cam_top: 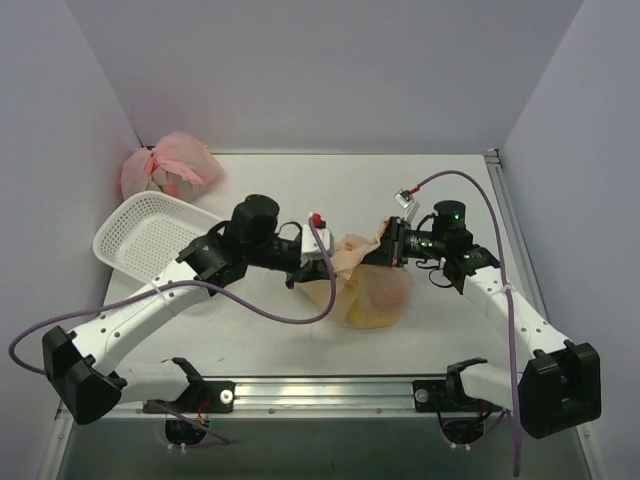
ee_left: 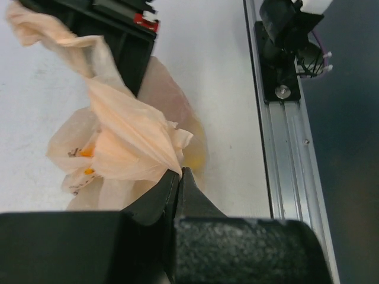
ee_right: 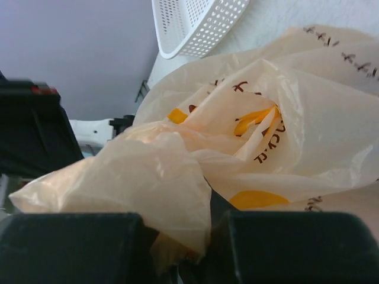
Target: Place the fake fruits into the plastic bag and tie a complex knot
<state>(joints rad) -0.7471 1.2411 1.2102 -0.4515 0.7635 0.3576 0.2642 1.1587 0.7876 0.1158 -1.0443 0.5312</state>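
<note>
Left fingers (ee_left: 153, 202) and right fingers (ee_right: 71, 242) pinch the plastic bag (cam_top: 375, 290) (banana-printed).

This is a robotics lab test cell. Plain pale grey panel walls (cam_top: 320, 70) close in a white tabletop (cam_top: 330, 185) at nine, twelve and three o'clock. At six o'clock a slotted aluminium rail (cam_top: 330, 393) carries two black-and-white robot arms (cam_top: 140, 310), with loose purple cables (cam_top: 460, 173) looping off them.
</note>
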